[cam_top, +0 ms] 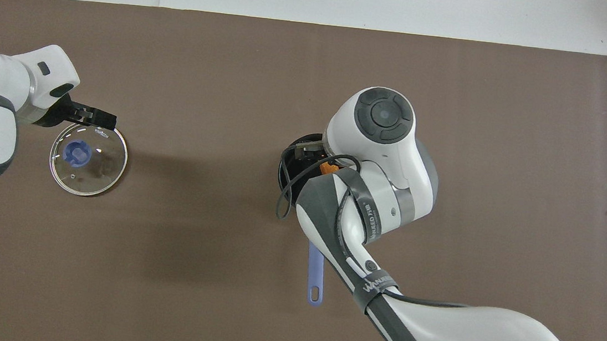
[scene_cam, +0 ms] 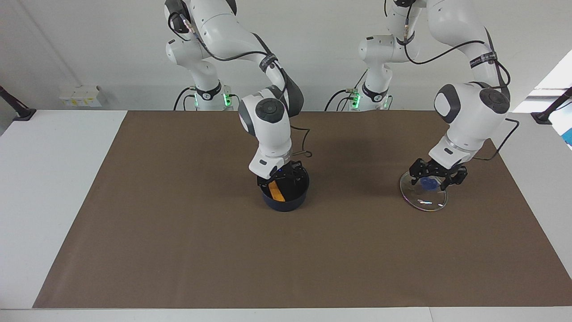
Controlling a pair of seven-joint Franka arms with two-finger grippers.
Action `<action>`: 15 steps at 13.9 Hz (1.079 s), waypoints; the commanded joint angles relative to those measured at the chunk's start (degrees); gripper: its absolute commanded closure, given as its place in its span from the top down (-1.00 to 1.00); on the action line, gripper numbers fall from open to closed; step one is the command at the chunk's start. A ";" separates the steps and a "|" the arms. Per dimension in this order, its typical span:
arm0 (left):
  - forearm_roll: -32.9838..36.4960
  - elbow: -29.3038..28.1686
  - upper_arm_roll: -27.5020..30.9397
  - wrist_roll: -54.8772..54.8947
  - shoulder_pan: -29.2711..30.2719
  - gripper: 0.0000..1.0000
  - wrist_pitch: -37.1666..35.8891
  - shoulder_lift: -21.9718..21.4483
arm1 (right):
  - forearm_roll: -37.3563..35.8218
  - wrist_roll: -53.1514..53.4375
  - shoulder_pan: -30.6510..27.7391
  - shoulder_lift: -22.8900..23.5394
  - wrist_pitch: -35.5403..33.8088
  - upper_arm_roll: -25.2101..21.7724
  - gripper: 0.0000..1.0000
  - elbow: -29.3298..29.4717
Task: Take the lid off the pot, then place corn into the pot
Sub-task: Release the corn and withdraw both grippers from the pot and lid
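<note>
Brown matting covers the bench, and at the middle of the facing view stands the pot, dark navy with a black inside. Its long blue handle shows in the lower middle of the overhead view, pointing toward the robots. The corn, an orange-yellow cob, sits tilted inside the pot, one end up toward the fingers. Over the pot's mouth hangs the right pincer, its tips down at rim level above the cob; its fingers are spread, not pressed on the corn, though the wrist hides them in the overhead view.

At the right of the facing view, toward the left arm's end of the bench, the lid lies flat on the matting, well apart from the pot. Its clear glass shows the mat through it, with the blue knob at its centre. Low above the lid is the left pincer, its fingers spread wide over the lid's edge, off to one side of the knob, and gripping nothing.
</note>
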 commanded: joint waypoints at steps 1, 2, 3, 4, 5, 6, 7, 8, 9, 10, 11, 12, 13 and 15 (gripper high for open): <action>0.06 8.54 0.64 -8.61 -1.18 1.00 -9.84 0.21 | 0.36 -0.38 -3.79 -5.70 -2.31 0.32 1.00 -1.06; 0.06 10.83 0.64 -9.77 -1.18 1.00 -12.92 0.21 | 0.35 -0.46 -4.84 -7.28 -3.63 -0.11 1.00 -0.89; 0.06 12.51 0.64 -10.91 -1.09 1.00 -15.65 0.04 | -0.52 -0.46 -6.16 -9.03 -5.12 -0.20 1.00 -0.80; 0.06 13.83 0.73 -11.88 -1.09 1.00 -18.11 -0.57 | -1.13 -0.38 -7.13 -10.79 -6.70 -0.20 1.00 -0.63; 0.06 14.54 0.81 -12.33 -1.09 1.00 -20.31 -1.01 | -1.23 -0.38 -8.18 -12.38 -8.90 -0.29 1.00 -0.54; 0.06 14.81 0.99 -12.42 -0.91 1.00 -21.99 -1.97 | -1.23 -0.38 -9.67 -14.04 -11.01 -0.29 1.00 -0.27; 0.15 14.81 1.08 -12.42 -0.74 1.00 -22.79 -2.94 | -1.32 -0.46 -11.08 -15.54 -12.94 -0.29 1.00 -0.01; 0.24 14.81 1.17 -12.33 -0.56 1.00 -24.36 -3.82 | -1.32 -0.55 -12.75 -17.38 -14.87 -0.29 1.00 0.08; 0.41 14.81 1.17 -12.07 -0.39 1.00 -25.51 -4.87 | -1.32 -0.64 -14.07 -18.88 -16.37 -0.29 1.00 0.08; 1.89 14.98 1.08 -11.81 -0.39 1.00 -25.87 -5.75 | -1.40 -0.64 -15.04 -20.20 -17.69 -0.29 1.00 0.43; 3.73 15.94 0.82 -11.72 -0.91 1.00 -26.65 -5.85 | -1.49 -0.64 -16.01 -20.82 -20.06 -0.47 1.00 1.65; 4.27 17.69 0.64 -11.72 -1.09 1.00 -28.40 -5.76 | -1.58 -0.64 -16.71 -20.92 -23.12 -0.64 1.00 3.84; 4.28 19.28 0.55 -11.72 -1.09 1.00 -30.42 -5.68 | -2.10 -0.64 -17.24 -20.92 -26.29 -0.64 1.00 6.03; 4.28 21.13 0.55 -11.63 -1.18 1.00 -33.50 -5.59 | -2.55 -1.16 -18.64 -22.14 -30.52 -0.73 1.00 7.98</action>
